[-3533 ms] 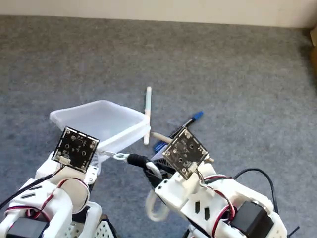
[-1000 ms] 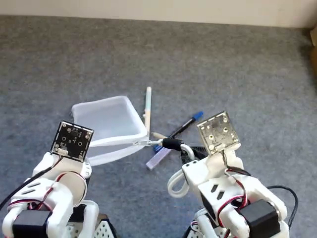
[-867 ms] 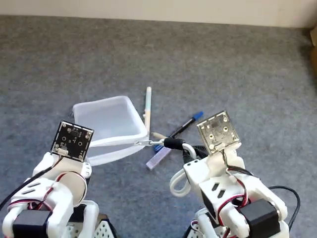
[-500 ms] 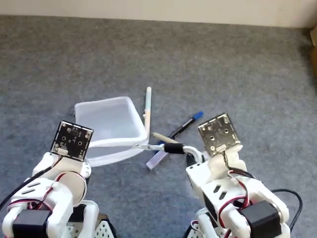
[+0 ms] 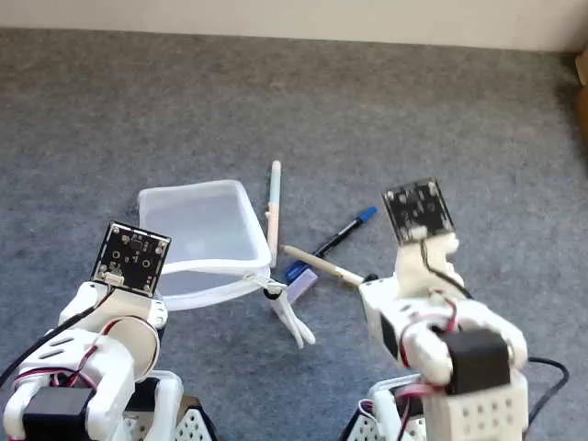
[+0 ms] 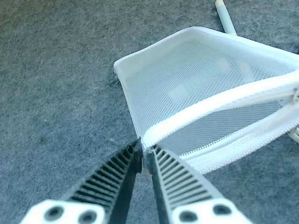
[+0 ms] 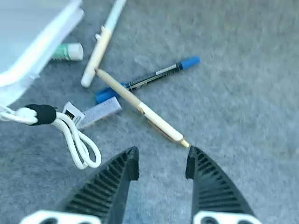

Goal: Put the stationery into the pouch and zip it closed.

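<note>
The translucent white pouch (image 5: 197,230) lies open on the grey carpet. My left gripper (image 6: 144,149) is shut on the pouch (image 6: 201,88) at the near corner of its zipper edge. The white zipper cord (image 5: 294,317) with a black toggle (image 7: 41,113) lies loose on the carpet. Beside the pouch lie a white pen (image 5: 274,202), a black pen with a blue cap (image 5: 344,230), a beige pen (image 5: 317,265) and a small lavender piece (image 7: 96,112). My right gripper (image 7: 161,163) hangs open above the carpet, just short of the beige pen (image 7: 140,107), with nothing between its fingers.
A green-capped item (image 7: 67,51) lies by the pouch's side, next to the white pen (image 7: 103,42). Grey carpet stretches open beyond the pens and to the right. A pale wall base runs along the far edge.
My right gripper has let go of the zipper cord and moved to the right and down. The cord has dropped to the carpet. The pouch has stayed in place, and the left arm has held still.
</note>
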`<state>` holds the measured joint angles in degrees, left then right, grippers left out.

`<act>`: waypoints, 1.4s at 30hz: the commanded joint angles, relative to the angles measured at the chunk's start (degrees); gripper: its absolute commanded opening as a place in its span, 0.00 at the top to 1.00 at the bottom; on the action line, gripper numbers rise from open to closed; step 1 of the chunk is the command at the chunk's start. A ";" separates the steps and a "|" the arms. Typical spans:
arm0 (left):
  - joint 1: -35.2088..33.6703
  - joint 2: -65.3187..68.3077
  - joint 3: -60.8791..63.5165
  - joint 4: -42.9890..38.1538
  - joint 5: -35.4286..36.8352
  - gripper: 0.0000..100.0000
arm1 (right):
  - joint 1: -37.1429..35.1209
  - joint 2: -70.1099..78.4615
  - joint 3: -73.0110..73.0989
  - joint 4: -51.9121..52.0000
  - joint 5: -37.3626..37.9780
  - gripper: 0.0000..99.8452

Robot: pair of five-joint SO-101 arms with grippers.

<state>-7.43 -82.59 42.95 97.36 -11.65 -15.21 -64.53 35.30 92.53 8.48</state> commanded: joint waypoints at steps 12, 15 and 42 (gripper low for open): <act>-3.56 1.01 -0.13 0.26 0.09 0.99 | -5.58 6.55 15.25 -23.69 1.32 0.85; -3.65 1.01 -0.13 0.26 0.09 0.99 | -6.64 6.73 19.47 -29.49 1.32 0.85; -3.56 0.66 0.22 0.18 0.09 0.99 | -6.90 16.66 28.18 -40.31 6.95 0.85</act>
<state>-10.42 -82.59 42.95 97.36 -11.65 -21.80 -54.33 65.27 53.05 14.73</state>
